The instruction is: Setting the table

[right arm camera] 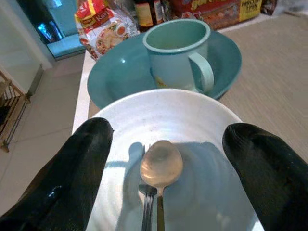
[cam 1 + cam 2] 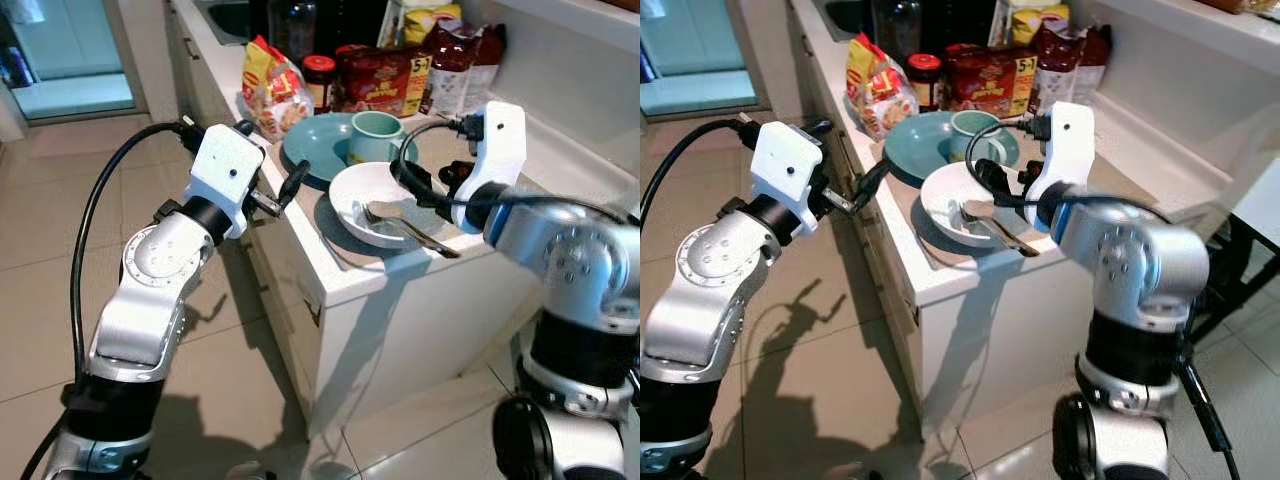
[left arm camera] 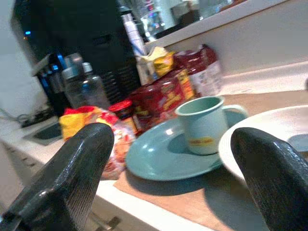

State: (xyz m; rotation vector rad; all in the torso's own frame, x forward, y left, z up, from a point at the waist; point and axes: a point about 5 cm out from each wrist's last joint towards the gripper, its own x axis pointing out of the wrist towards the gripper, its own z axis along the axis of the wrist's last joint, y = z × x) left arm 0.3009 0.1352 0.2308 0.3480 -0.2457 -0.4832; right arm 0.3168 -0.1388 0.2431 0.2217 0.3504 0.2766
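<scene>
Our left tool (image 2: 283, 195) hangs just off the worktop's (image 2: 345, 285) corner, its two fingers spread wide and holding nothing, pointing toward the dishes. From that tool, the snack packet (image 2: 272, 88) lies at about twelve o'clock. The teal plate (image 2: 310, 148) sits at one o'clock with the teal mug (image 2: 374, 136) standing upright on it. Jars and red packets crowd the worktop behind them.

At the plate's five o'clock rests the white bowl (image 2: 372, 203), touching or slightly overlapping the plate's rim. A spoon (image 1: 160, 166) and a fork (image 1: 146, 204) lie inside it, handles leaning over the bowl's edge toward the robot.

Our right tool (image 1: 161, 159) hovers just above the bowl, fingers spread either side of the spoon, gripping nothing.

We judge the bowl stiff, breakable and probably glazed smooth, so it may slip; its rim near the robot looks the best place to pinch. The cutlery is light, hard and loose, and likely to slide or rattle if the bowl tips, so we would take the spoon by its handle first.
</scene>
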